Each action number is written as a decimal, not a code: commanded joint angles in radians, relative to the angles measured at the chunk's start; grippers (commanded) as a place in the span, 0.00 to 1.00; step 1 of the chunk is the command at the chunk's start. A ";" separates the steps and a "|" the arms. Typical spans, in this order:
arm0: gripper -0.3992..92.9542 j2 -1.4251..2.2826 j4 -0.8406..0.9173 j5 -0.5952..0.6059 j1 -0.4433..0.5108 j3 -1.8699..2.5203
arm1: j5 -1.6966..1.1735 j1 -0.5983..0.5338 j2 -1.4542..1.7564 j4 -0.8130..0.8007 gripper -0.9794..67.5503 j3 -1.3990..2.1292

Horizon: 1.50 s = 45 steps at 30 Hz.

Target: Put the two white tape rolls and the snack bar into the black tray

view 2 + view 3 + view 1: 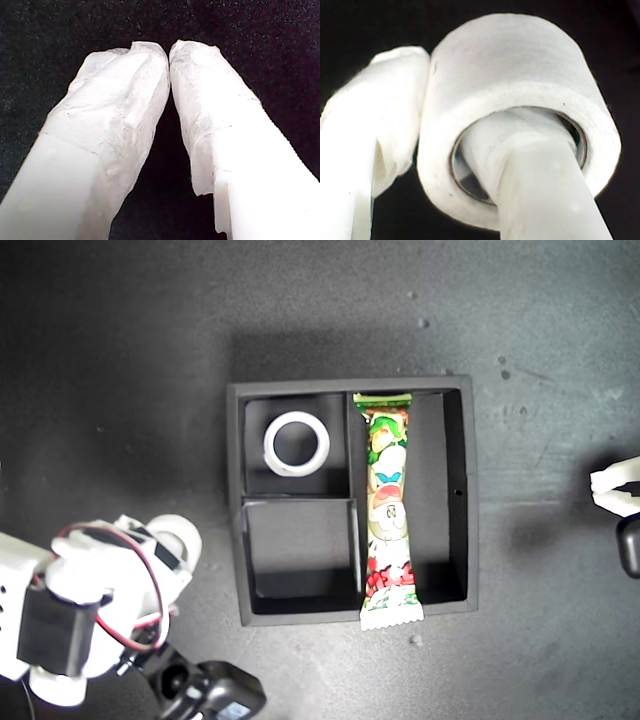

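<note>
**A:** Second wrist view first: a small white ring-shaped tape roll with a greenish inner core [520, 120] is clamped by my second gripper [465, 145], one finger threaded through the open centre, the other pressed on the outer wall. How is that expected to handle?

**B:** Light and fairly stiff, probably. The wound wall shouldn't crush, and a grip through the hole can't easily slip off, so that hold looks right.

**A:** And the rest?

**B:** In the exterior view, the square matte black tray with dividers [458, 490] already has the wider, thinner white tape ring [296, 443] lying flat in one small compartment. The long green, white and red snack packet [388, 520] lies in the long compartment, one crimped end hanging over the wall. The other small square is bare.

**A:** My first gripper [169, 52]?

**B:** Fingertips are pinched together on nothing, over dark table [120, 360]. The snack would be soft and crinkly; it's best taken mid-length
</note>
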 commanded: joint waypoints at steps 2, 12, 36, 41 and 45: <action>0.00 -0.153 0.150 0.054 -0.015 -0.419 | 0.002 -0.008 0.008 -0.014 0.01 0.009; 0.00 -0.492 0.170 0.069 -0.009 -0.744 | 0.011 -0.012 0.008 -0.015 0.01 0.014; 0.10 -0.848 0.179 0.048 0.014 -1.020 | 0.486 0.126 0.012 0.270 0.01 0.052; 0.13 -0.853 0.179 0.052 0.015 -1.019 | 0.571 0.117 0.012 0.336 0.01 0.064; 0.12 -0.856 0.179 0.054 0.018 -1.020 | 0.607 0.077 0.012 0.328 0.01 0.075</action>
